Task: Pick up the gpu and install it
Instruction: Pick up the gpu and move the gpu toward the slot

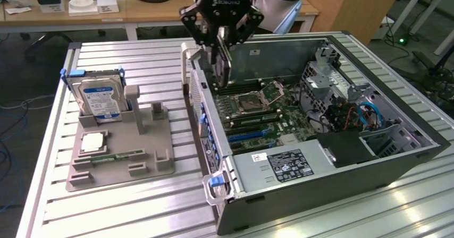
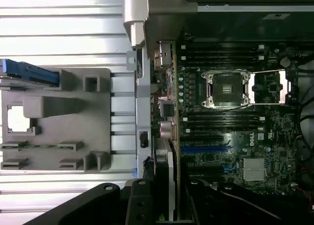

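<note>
Pinching with black linkage gripper (image 1: 221, 42), jaws closed on thin dark flat gpu card (image 1: 224, 68). Hanging it over open grey tower computer case (image 1: 341, 190), above green motherboard (image 1: 264, 116), near rear wall, unseated. Probably needing squaring over blue expansion slots (image 1: 248, 136), lowering straight, avoiding tilting. Standing edge-on, upright; long axis seemingly pointing down toward board.
</note>
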Motion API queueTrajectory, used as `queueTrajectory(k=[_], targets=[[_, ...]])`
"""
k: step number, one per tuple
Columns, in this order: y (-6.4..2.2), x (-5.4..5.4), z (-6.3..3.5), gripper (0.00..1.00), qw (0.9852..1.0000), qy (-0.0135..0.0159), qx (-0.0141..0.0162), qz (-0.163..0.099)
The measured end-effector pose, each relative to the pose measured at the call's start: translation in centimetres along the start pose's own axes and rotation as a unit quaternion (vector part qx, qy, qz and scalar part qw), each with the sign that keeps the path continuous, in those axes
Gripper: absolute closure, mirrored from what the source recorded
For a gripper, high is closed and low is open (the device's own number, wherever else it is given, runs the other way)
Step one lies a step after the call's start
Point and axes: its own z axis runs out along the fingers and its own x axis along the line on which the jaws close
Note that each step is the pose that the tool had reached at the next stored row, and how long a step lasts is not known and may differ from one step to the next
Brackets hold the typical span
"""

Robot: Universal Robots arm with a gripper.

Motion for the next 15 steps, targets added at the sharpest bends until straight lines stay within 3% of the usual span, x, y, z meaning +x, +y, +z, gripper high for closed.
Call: queueTrajectory(k=[15], targets=[[0.22,-6.0,0.17,0.72,1.0,0.0,0.0,0.0]])
